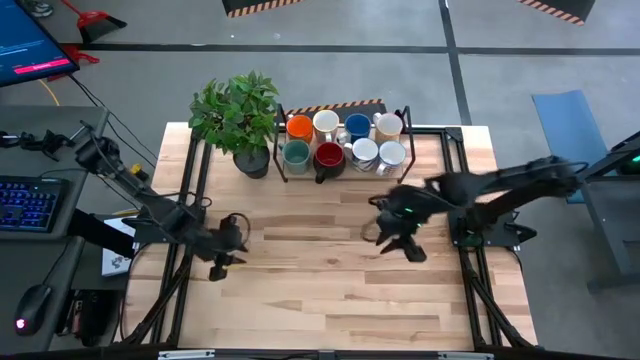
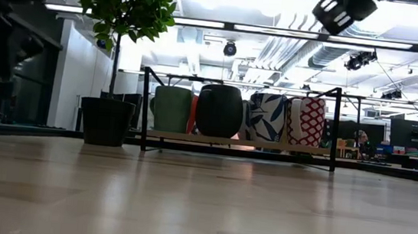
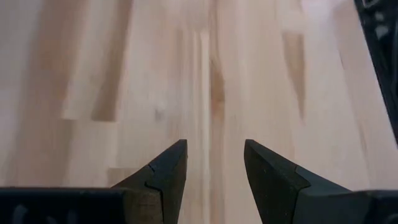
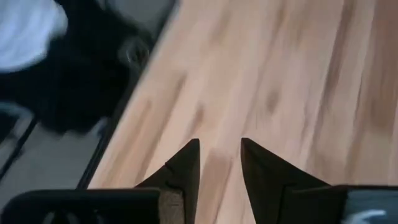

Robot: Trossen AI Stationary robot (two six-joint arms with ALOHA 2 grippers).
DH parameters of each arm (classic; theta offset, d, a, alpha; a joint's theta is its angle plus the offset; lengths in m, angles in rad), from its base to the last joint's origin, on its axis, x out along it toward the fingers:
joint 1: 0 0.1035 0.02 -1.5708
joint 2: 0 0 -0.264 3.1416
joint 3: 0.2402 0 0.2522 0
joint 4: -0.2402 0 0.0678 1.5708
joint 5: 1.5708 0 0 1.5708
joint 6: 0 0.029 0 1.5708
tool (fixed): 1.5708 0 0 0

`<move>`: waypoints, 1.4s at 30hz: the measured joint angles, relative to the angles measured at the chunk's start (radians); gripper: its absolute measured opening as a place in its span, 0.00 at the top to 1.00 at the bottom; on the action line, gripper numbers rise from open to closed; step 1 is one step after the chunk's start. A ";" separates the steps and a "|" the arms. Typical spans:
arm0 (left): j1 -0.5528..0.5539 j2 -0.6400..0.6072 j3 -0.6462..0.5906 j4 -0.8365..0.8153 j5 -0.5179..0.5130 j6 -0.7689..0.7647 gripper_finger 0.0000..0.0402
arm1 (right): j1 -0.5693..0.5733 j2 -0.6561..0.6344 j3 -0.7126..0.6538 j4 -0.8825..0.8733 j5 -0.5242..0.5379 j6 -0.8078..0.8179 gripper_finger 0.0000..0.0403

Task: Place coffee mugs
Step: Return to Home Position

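Observation:
Several coffee mugs stand in two rows on a black rack [image 1: 400, 118] at the table's far middle, among them orange [image 1: 297, 127], blue [image 1: 357, 127], teal [image 1: 296, 153] and red [image 1: 329, 156]. The low view shows the front row [image 2: 219, 110] side by side on the rack's shelf. My left gripper [image 1: 222, 262] [image 3: 214, 165] hovers open over bare wood at the table's left middle. My right gripper [image 1: 395, 240] [image 4: 219, 165] is open above the wood right of centre, on the near side of the rack. Nothing lies between either pair of fingers.
A potted plant [image 1: 240, 115] stands just left of the rack at the far left. Black frame rails [image 1: 190, 190] run along the table's left and right sides. The middle and near wood [image 1: 320, 290] lies bare. A keyboard [image 1: 30, 200] sits off the table's left.

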 joint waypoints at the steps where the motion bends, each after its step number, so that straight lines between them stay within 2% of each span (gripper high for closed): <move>1: -0.018 -0.032 -0.013 0.000 -0.038 0.005 0.63 | 0.019 -0.051 -0.077 0.119 0.020 0.009 0.76; 5: -0.076 -0.122 -0.077 0.084 -0.143 0.050 0.63 | 0.070 -0.238 -0.358 0.568 0.096 0.023 0.76; 10: -0.100 -0.211 -0.180 0.330 -0.226 0.232 0.63 | 0.080 -0.357 -0.583 0.880 0.119 0.094 0.76; 12: -0.088 -0.218 -0.216 0.522 -0.266 0.358 0.63 | 0.081 -0.379 -0.647 0.946 0.124 0.079 0.76; 15: -0.052 -0.237 -0.275 0.693 -0.366 0.550 0.63 | 0.081 -0.389 -0.725 1.051 0.190 0.029 0.76; 18: -0.022 -0.258 -0.285 0.704 -0.497 0.575 0.63 | 0.076 -0.391 -0.752 1.108 0.284 0.026 0.76; 21: -0.004 -0.265 -0.282 0.694 -0.526 0.577 0.63 | 0.076 -0.387 -0.764 1.103 0.420 0.144 0.76; 24: 0.007 -0.256 -0.282 0.685 -0.520 0.577 0.63 | 0.078 -0.367 -0.773 1.094 0.534 0.107 0.76; 27: 0.005 -0.247 -0.283 0.687 -0.514 0.576 0.63 | 0.072 -0.337 -0.832 1.146 0.485 0.039 0.76; 32: 0.005 -0.237 -0.282 0.686 -0.495 0.576 0.63 | 0.056 -0.324 -0.962 1.382 0.285 0.043 0.76; 36: 0.005 -0.237 -0.282 0.687 -0.495 0.576 0.63 | 0.057 -0.343 -1.046 1.517 0.263 0.067 0.76; 42: 0.005 -0.237 -0.282 0.682 -0.494 0.576 0.63 | 0.048 -0.418 -1.062 1.514 0.219 0.015 0.76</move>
